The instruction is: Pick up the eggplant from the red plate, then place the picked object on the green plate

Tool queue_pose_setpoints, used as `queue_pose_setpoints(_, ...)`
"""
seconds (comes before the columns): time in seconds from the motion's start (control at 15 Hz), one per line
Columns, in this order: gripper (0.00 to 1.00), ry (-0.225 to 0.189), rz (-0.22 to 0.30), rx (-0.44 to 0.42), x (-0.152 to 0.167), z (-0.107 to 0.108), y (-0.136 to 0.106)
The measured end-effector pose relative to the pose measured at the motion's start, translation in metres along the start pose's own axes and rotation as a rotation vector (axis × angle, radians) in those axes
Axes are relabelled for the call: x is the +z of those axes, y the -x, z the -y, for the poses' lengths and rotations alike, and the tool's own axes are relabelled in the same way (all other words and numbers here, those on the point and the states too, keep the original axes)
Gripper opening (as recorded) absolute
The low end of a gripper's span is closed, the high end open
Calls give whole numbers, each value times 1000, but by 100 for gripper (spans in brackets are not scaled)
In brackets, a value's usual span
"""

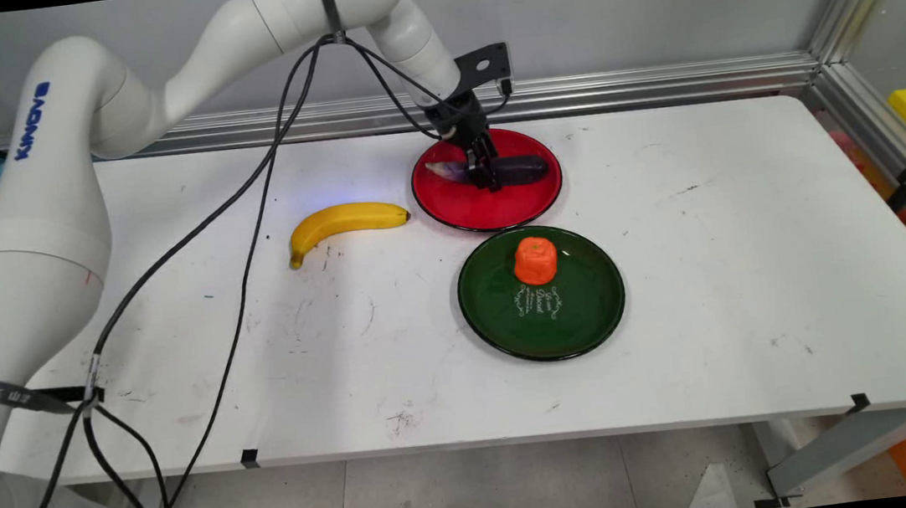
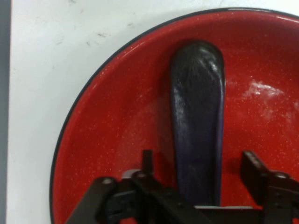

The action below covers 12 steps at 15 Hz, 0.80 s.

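My claw [image 1: 485, 176] is down over the red plate [image 1: 460, 203], straddling a dark purple eggplant [image 1: 524, 168] that lies on it. In the hand view the eggplant [image 2: 197, 121] runs lengthwise up between my two fingers [image 2: 148, 162], one on each side, with a gap showing between each finger and the skin. The claw is spread wide and has hold of nothing; I cannot tell whether either finger brushes the plate.

The eggplant lies across the middle of the plate, its rounded dark end toward the right in the main view and its paler end toward the left, past my claw. The red plate [image 2: 117, 112] has a thin dark rim and sits at the far side of the white surface [image 1: 715, 260], near the back rail.

Just beside it on the near side is a green plate [image 1: 586, 316]; the two rims are close, and I cannot tell whether they touch. An orange fruit-shaped object [image 1: 535, 260] stands on the green plate's far part, above some white lettering.

A banana [image 1: 342, 222] lies on the bare surface left of the red plate, its tip near the rim but apart from it.

Black cables [image 1: 248, 225] hang from my arm across the left side of the surface.
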Motion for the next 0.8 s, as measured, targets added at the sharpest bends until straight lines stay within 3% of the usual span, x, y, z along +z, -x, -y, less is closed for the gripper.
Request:
queue_pose_setpoints(0.4, 0, 9, -4, -2, 6, 4, -1)
queue_pose_setpoints(0.8, 0, 4, 0, -2, -10, 0, -9)
